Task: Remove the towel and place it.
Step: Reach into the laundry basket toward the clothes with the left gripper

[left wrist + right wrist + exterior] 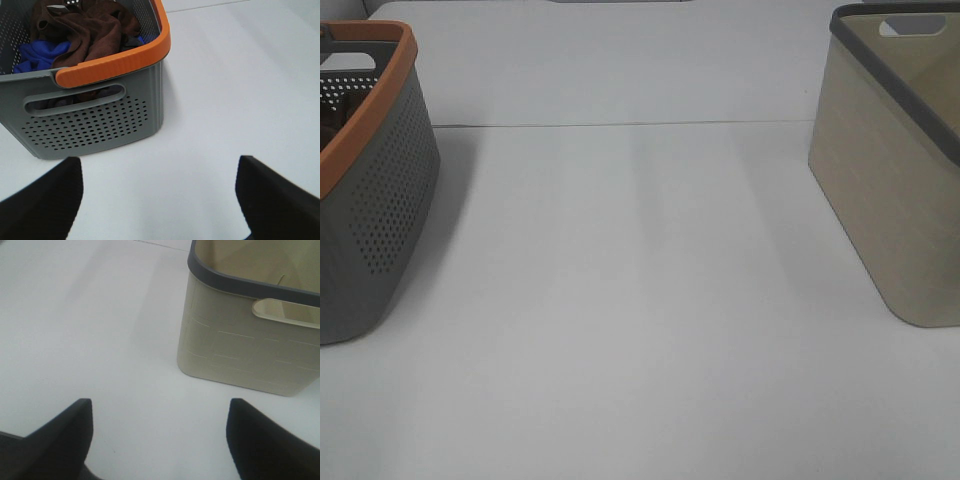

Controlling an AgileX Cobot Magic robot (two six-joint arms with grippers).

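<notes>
The dark brown towel (87, 27) lies crumpled inside the grey perforated basket with an orange rim (115, 62), on top of a blue cloth (42, 52). In the exterior view that basket (370, 190) stands at the left edge and only a dark sliver of its contents shows. My left gripper (159, 192) is open and empty above the table, short of the basket's handle side. My right gripper (159, 432) is open and empty above the table, short of the beige basket with a dark grey rim (250, 340). Neither gripper shows in the exterior view.
The beige basket (895, 170) stands at the right edge of the white table (640, 300); what shows of its inside is bare. A seam line (620, 126) crosses the table at the back between the two baskets.
</notes>
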